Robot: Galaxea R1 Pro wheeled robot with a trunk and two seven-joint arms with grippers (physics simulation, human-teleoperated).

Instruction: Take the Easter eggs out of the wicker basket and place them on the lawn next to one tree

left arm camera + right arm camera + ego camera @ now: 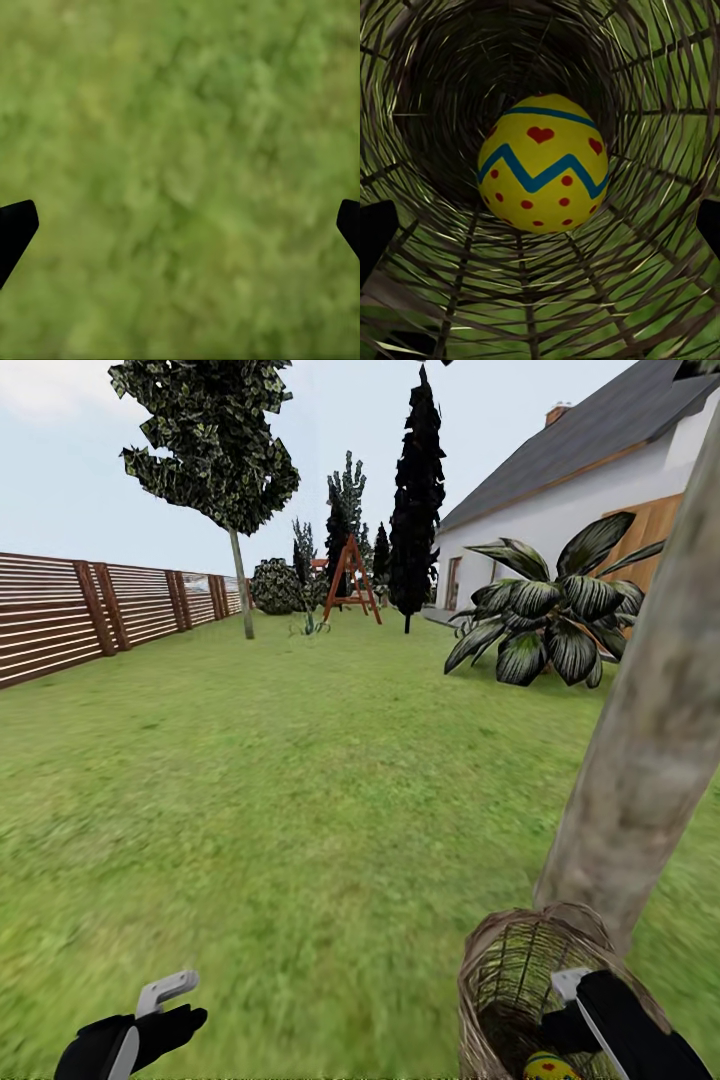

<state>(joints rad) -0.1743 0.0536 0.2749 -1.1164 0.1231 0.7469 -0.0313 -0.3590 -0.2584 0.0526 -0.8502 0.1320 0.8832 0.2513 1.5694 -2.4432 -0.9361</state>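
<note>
Right gripper [572, 1000], fingers spread wide and empty, hangs inside the wicker basket [500, 970] by the tree [640, 760], with one Easter egg [544, 161] straight ahead between its fingers, so it should descend centred, clear of the weave, before closing gently.

Wicker basket [660, 97] rough woven cane; Easter egg [544, 163] smooth, painted; fence [60, 615] slatted wood.
</note>
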